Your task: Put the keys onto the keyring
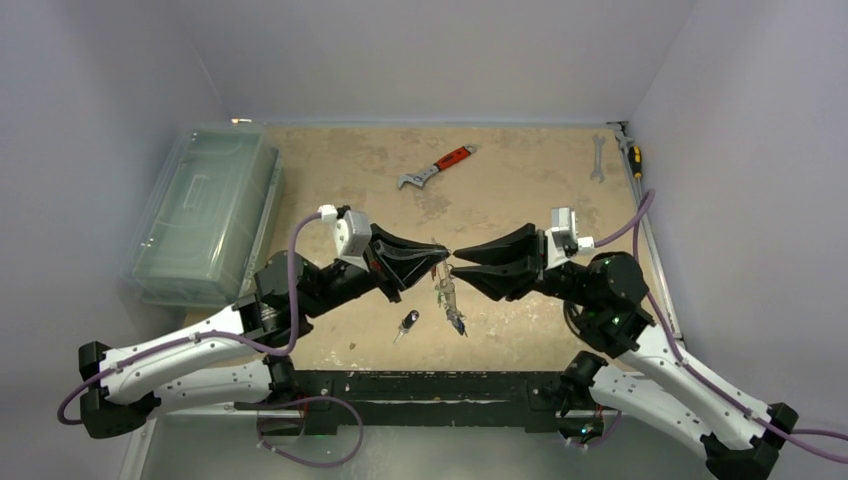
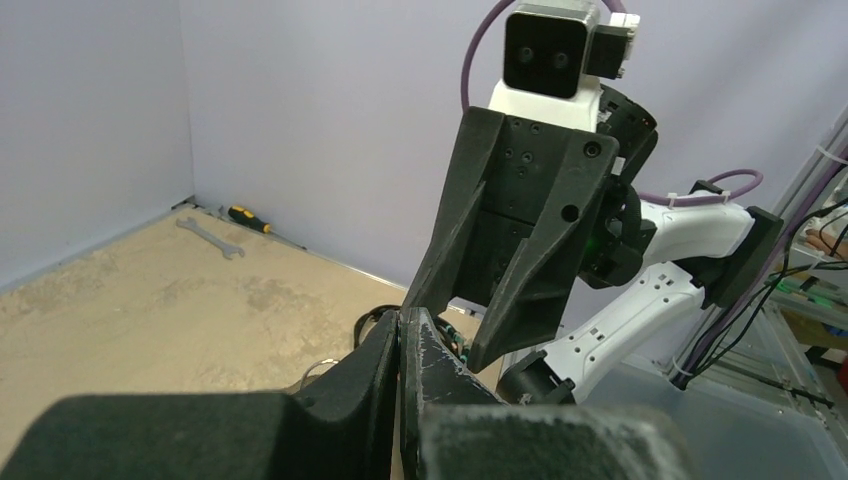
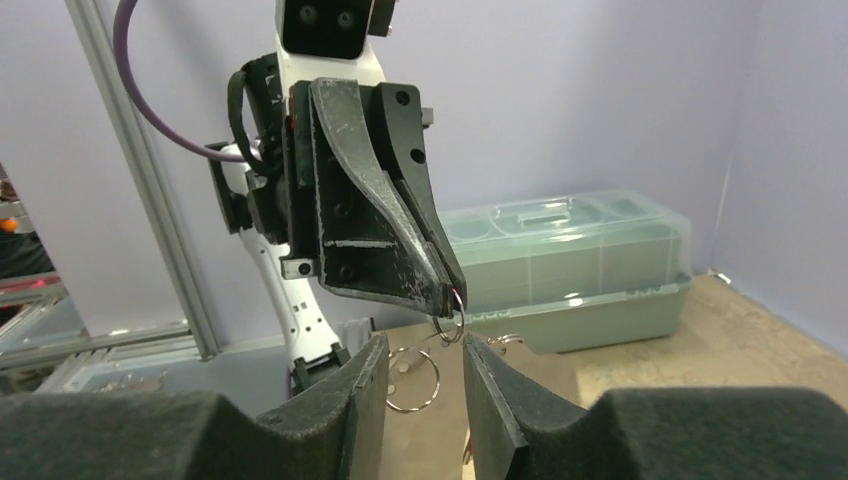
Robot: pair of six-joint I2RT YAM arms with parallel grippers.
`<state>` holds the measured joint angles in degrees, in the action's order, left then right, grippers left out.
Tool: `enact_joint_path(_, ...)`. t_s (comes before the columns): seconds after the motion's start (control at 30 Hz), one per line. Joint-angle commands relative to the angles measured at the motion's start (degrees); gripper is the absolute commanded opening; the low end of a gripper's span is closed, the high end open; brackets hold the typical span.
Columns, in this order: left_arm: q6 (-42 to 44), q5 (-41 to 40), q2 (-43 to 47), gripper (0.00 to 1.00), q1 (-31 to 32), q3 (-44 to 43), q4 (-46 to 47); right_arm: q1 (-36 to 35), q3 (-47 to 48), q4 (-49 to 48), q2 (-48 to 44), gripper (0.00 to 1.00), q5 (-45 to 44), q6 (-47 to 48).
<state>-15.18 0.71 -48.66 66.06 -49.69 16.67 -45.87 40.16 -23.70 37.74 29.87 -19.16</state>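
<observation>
My left gripper (image 1: 443, 256) is shut, its tips pinching a small silver ring of the keyring (image 3: 451, 320). A larger round loop (image 3: 412, 380) of the keyring hangs just below. In the top view, silver keys (image 1: 450, 300) dangle under the two grippers. My right gripper (image 3: 425, 345) faces the left one tip to tip. It is open, and the hanging loop sits between its fingers (image 3: 372, 395) without touching them. In the top view the right gripper (image 1: 458, 262) nearly meets the left. A black-headed key (image 1: 407, 322) lies alone on the table in front.
A red-handled wrench (image 1: 437, 167) lies at the back middle. A silver spanner (image 1: 598, 158) and a yellow-handled screwdriver (image 1: 632, 155) lie at the back right. A clear plastic box (image 1: 205, 215) stands along the left wall.
</observation>
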Motion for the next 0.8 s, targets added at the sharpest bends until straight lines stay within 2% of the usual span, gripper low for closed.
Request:
enact_joint_path(0.0, 1.2, 1.7, 1.8, 0.0, -0.1, 0.4, 4.7, 0.3, 1.5, -4.6, 1.2, 0.34, 3.1, -1.8)
enact_joint_path(0.13, 1.2, 2.4, 1.9, 0.0, -0.1, 0.4, 4.9, 0.6, 1.2, -6.2, 2.4, 0.29, 3.4, -2.4)
enact_joint_path(0.3, 1.3, 3.0, 2.0, 0.0, -0.1, 0.2, 4.9, 1.5, 1.2, -6.7, 2.9, 0.15, 3.2, -2.6)
enact_joint_path(0.77, 1.3, 4.8, 1.9, 0.0, -0.1, -0.1, 6.6, 1.9, 1.0, -8.2, 5.1, 0.22, 8.5, -4.3)
